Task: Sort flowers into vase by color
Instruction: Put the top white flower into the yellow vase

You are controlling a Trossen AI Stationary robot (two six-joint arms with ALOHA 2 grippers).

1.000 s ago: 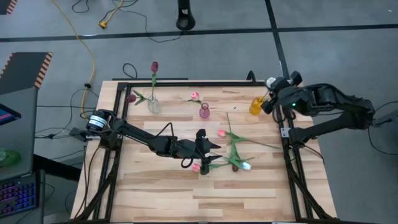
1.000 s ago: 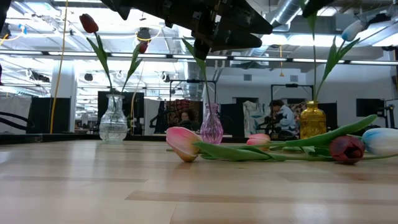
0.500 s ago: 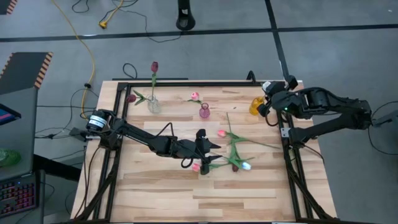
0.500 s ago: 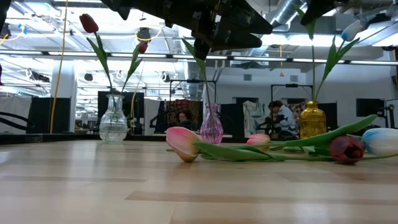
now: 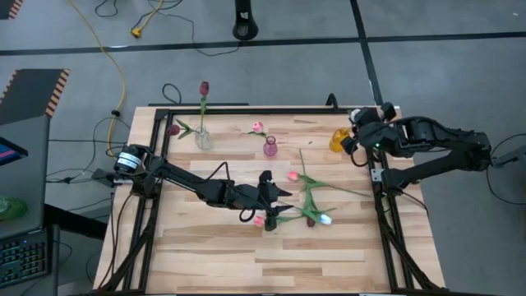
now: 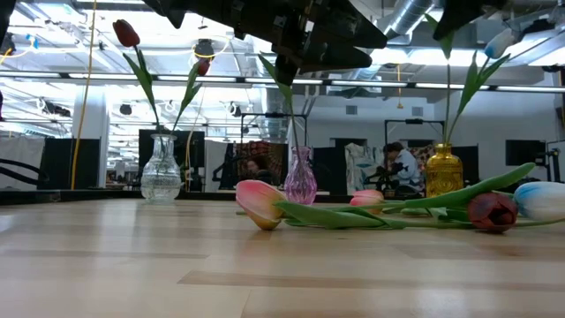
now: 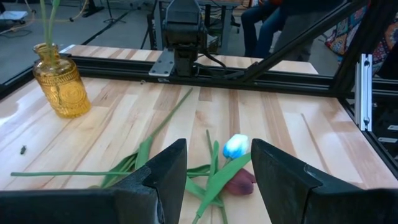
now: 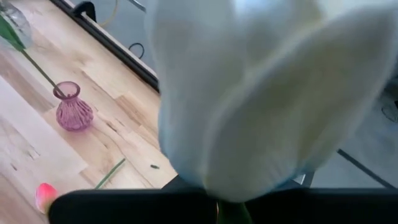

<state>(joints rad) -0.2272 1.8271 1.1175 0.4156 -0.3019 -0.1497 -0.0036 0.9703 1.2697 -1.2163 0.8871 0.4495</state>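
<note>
My right gripper [image 5: 359,136] sits at the far right edge of the table, right over the yellow vase [image 5: 339,140]. A white tulip [image 8: 261,93] stands so close before my wrist camera that its head fills that view, its stem running down into the yellow vase in the low view. Whether my right fingers pinch the stem or have let go, I cannot tell.

As I judge it, I am setting this white flower down. To do it well I should free the stem only once it rests inside the neck, then lift straight up so I do not drag the flower out or tip the vase, which stands close to the table's frame.

My left gripper [image 7: 214,180] hovers mid-table with its fingers [image 7: 163,171] spread, holding nothing, above the loose pile: a white-and-blue head [image 7: 236,146] touching a dark red one [image 7: 240,182], green stems crossing, and pink heads [image 5: 260,220] nearby.

Farther off, the purple vase [image 5: 270,148] holds a pink flower [image 5: 257,127] and the clear vase [image 5: 203,139] holds dark red ones [image 5: 204,86]. The tangled stems look the likeliest snag: lifting one may pull its neighbours.
</note>
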